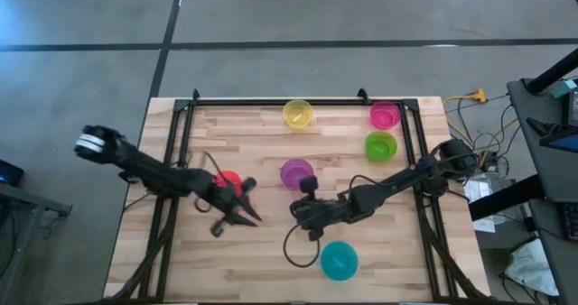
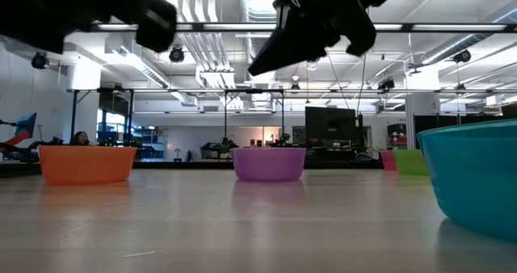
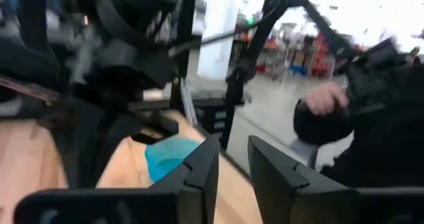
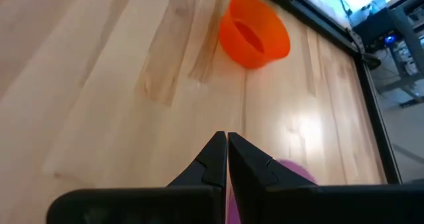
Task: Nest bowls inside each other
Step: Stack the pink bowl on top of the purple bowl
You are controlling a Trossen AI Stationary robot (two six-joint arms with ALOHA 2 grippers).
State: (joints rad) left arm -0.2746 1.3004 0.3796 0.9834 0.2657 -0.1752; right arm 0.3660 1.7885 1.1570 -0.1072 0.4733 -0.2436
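Six bowls stand upright on their bases on the wooden table: yellow (image 1: 298,114), pink (image 1: 385,115), green (image 1: 380,145), purple (image 1: 296,172), orange (image 1: 228,180) and teal (image 1: 340,260). My left gripper (image 1: 237,219) hovers just near of the orange bowl, open and empty; its wrist view shows the gap between the fingers (image 3: 232,164) and the teal bowl (image 3: 169,159) beyond. My right gripper (image 1: 296,210) is between the purple and teal bowls, above the table, shut and empty (image 4: 226,143). It points toward the orange bowl (image 4: 255,32).
A black frame (image 1: 298,101) runs along the table's far edge and sides. A black cable (image 1: 293,246) loops above the table near the teal bowl. A person's hand (image 3: 324,98) shows beyond the table's near edge. Bare wood lies at the near left.
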